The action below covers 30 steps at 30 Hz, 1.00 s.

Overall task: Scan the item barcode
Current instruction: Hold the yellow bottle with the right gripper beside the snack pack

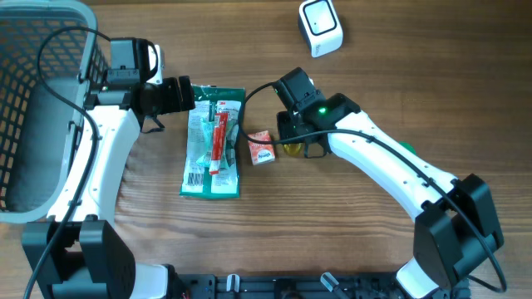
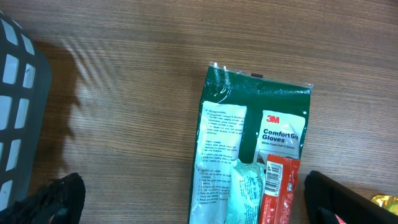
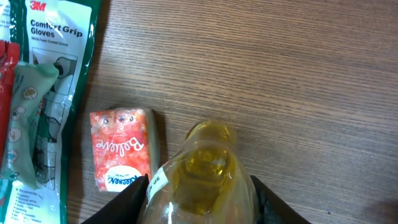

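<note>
A clear bottle of yellow liquid [image 3: 202, 171] lies on the wooden table, and my right gripper [image 3: 199, 200] is closing on it, one black finger against each side. From overhead only a yellow sliver of the bottle [image 1: 292, 150] shows under the right gripper [image 1: 293, 141]. The white barcode scanner [image 1: 320, 26] stands at the table's far edge. My left gripper [image 1: 177, 94] hangs open over the top end of a green 3M gloves pack [image 2: 249, 149], holding nothing; its fingers [image 2: 56, 199] straddle the pack.
A red packet [image 1: 219, 143] and a pale green packet [image 1: 199, 141] lie on the gloves pack [image 1: 214, 141]. An orange Believe pack [image 3: 121, 149] lies just left of the bottle. A grey mesh basket [image 1: 33, 100] fills the table's left side.
</note>
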### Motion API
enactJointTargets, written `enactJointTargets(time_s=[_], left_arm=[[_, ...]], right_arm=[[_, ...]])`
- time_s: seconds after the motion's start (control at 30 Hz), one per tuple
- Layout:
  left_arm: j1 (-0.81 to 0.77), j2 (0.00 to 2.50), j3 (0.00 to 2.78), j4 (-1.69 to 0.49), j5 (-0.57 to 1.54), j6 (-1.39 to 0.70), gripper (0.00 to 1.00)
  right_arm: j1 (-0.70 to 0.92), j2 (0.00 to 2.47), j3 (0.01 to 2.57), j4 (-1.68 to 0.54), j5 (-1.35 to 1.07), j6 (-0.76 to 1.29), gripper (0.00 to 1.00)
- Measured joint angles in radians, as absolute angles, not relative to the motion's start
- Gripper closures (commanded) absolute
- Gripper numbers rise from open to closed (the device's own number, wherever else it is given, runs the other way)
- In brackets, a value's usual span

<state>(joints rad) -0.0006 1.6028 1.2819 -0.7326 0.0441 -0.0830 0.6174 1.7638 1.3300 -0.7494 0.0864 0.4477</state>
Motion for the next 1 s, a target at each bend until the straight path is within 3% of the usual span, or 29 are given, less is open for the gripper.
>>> enactJointTargets(time_s=[0.23, 0.27, 0.33, 0.43, 0.67, 0.93, 1.0], left_arm=[[-0.001, 1.603, 1.282, -0.732, 0.044, -0.083, 0.0], [-0.001, 1.603, 1.282, -0.733, 0.044, -0.083, 0.0], [-0.001, 1.603, 1.282, -0.733, 0.044, -0.083, 0.0], [-0.001, 1.603, 1.282, -0.733, 0.044, -0.083, 0.0], [-0.001, 1.603, 1.282, -0.732, 0.044, -0.083, 0.0], [-0.001, 1.602, 1.282, -0.733, 0.044, -0.083, 0.0], [-0.001, 1.603, 1.282, -0.732, 0.044, -0.083, 0.0]], right_arm=[[0.617, 1.764, 1.33, -0.744, 0.086, 0.362, 0.55], [0.617, 1.764, 1.33, -0.743, 0.086, 0.347, 0.5], [0.617, 1.764, 1.33, -0.743, 0.086, 0.326, 0.25], [0.617, 1.764, 1.33, -0.738, 0.086, 0.318, 0.09], [0.617, 1.764, 1.442, -0.841, 0.07, 0.362, 0.0], [0.617, 1.764, 1.554, -0.957, 0.068, 0.447, 0.0], [0.617, 1.764, 1.554, -0.957, 0.068, 0.448, 0.07]])
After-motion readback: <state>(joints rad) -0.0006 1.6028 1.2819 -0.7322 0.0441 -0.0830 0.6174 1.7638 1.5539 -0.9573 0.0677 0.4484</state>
